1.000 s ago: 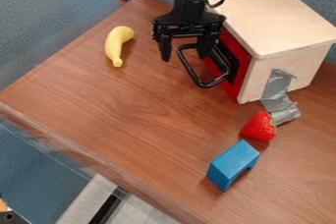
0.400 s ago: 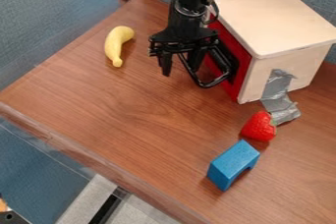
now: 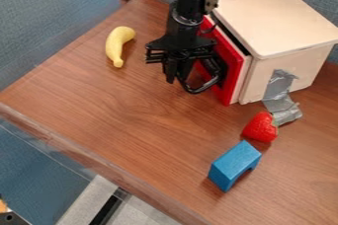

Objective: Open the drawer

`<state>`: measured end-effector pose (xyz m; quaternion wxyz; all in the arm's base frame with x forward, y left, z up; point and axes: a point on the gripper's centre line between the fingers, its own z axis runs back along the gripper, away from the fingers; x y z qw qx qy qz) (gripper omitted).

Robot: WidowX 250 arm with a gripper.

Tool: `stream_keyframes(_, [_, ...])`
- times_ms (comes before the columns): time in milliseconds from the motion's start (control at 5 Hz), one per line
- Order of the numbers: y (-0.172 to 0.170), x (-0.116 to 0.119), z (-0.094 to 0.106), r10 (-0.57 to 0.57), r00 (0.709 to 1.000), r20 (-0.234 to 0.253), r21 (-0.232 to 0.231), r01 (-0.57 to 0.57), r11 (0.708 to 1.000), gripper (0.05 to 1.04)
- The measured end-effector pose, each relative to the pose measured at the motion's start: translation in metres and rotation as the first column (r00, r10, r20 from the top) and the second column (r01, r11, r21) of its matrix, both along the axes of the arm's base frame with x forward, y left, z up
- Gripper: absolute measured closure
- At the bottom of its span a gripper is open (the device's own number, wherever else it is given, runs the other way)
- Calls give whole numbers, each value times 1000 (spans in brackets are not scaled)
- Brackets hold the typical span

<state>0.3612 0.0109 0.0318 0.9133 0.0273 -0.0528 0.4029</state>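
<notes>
Drawer (image 3: 231,68), red-fronted, newly shifted slightly outward; pincer (image 3: 176,79), closed on black handle (image 3: 198,90), best drawn straight back.

One banana (image 3: 116,45), one strawberry (image 3: 260,128), one blue block (image 3: 232,167), one drawer (image 3: 228,68), one wooden box (image 3: 280,19).

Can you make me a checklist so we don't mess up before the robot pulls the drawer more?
1. Pincer at the handle: ok.
2. Pincer gripping tightly: cannot tell.
3. Drawer partly out: ok, there's a gap behind its red front.
4. Drawer wide open: not ok, the gap is narrow.
5. Banana clear of the red front: ok.
6. Strawberry clear of the red front: ok.
</notes>
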Motion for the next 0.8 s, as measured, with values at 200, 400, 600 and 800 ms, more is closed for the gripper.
stream_keyframes(200, [6,-7,2,7,1000,-4,-1,-7,1000,943])
stream_keyframes(400, [15,-16,6,6,1000,-2,0,-6,1000,947])
stream_keyframes(600, [21,-21,11,-2,1000,-5,-2,2,1000,947])
stream_keyframes(800, [31,-30,19,5,1000,7,-8,-5,1000,947])
